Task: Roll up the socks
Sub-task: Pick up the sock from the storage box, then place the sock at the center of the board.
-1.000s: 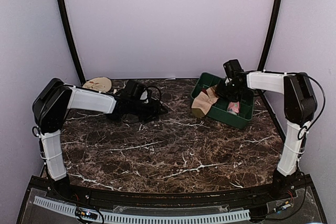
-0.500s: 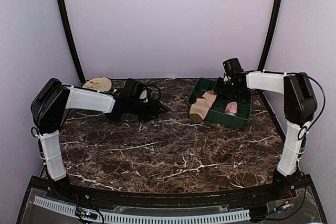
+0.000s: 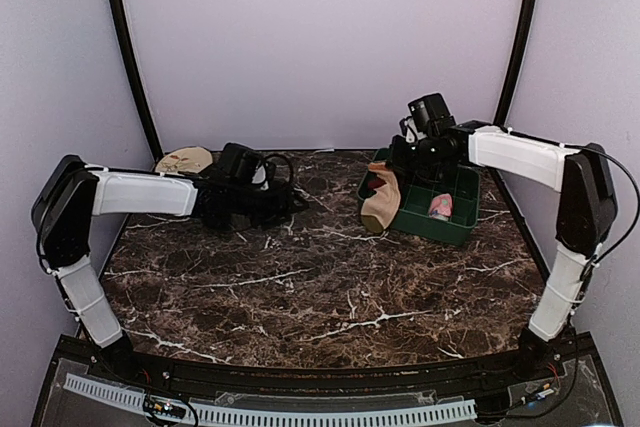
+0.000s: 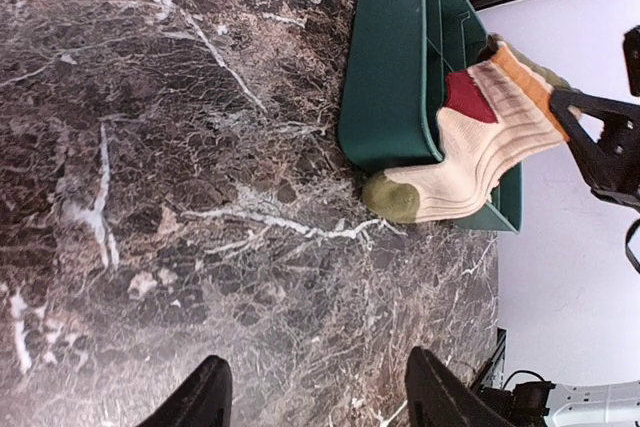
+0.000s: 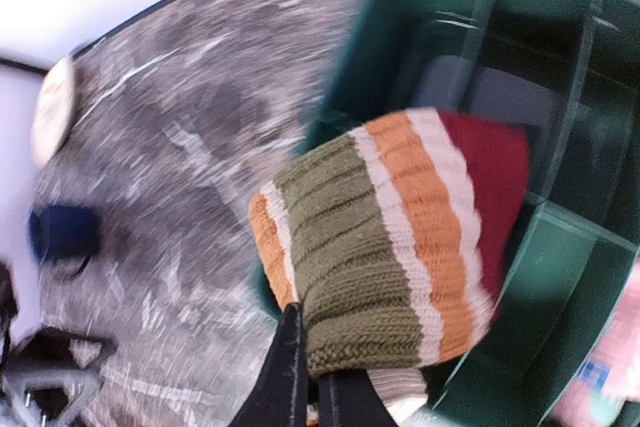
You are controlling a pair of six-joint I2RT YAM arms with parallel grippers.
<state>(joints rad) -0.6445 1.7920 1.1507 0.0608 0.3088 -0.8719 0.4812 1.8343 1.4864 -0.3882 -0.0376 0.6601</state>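
Note:
A striped sock [image 3: 381, 197], cream with orange, olive and red bands and an olive toe, hangs over the left rim of the green bin [image 3: 452, 230]. My right gripper [image 3: 402, 160] is shut on its cuff and holds it up; the toe reaches the table. In the right wrist view the fingers [image 5: 290, 377] pinch the olive cuff of the sock [image 5: 400, 237]. My left gripper [image 3: 288, 199] is open and empty, low over the table to the left. In the left wrist view it [image 4: 315, 397] faces the sock [image 4: 480, 147] and the bin [image 4: 390, 77].
A beige round, flat item [image 3: 185, 159] lies at the back left corner, also in the right wrist view [image 5: 50, 107]. A pink item [image 3: 441, 206] lies in the bin's front compartment. The bin has dividers [image 5: 570, 77].
My right gripper has risen and moved left, lifting the sock's cuff out of the bin. The left arm has drawn back slightly to the left.

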